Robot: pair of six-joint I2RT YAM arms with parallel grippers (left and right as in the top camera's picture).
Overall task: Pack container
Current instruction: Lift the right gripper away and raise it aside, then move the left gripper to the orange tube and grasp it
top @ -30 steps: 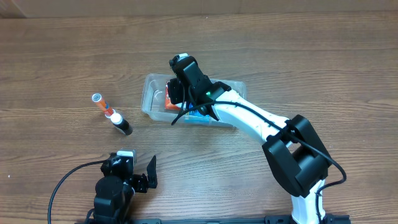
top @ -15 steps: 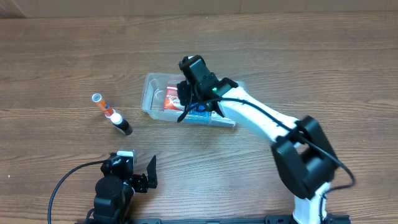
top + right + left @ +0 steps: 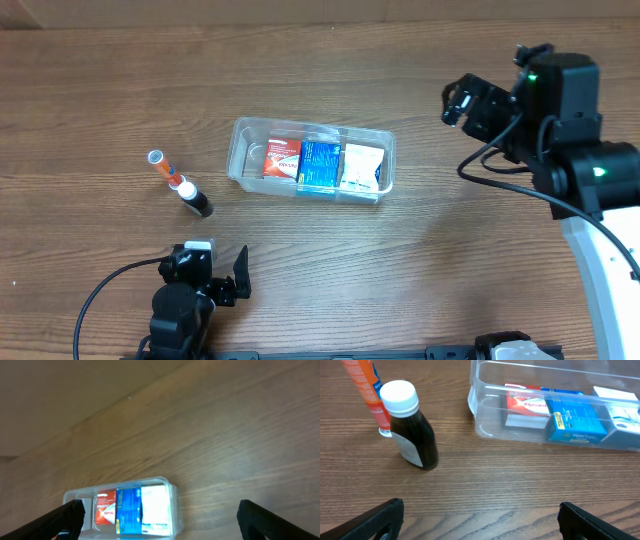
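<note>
One orange tube sits just beside one dark, white-capped bottle. The left tool is released, fingers wide. Mid-bench, one clear container holds three packets: red, blue, white, print unreadable. The right tool gapes, empty.

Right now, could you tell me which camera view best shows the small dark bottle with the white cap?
The left wrist view: the dark white-capped bottle is close and large. Overhead shows it tiny from above; the right wrist view misses it.
</note>
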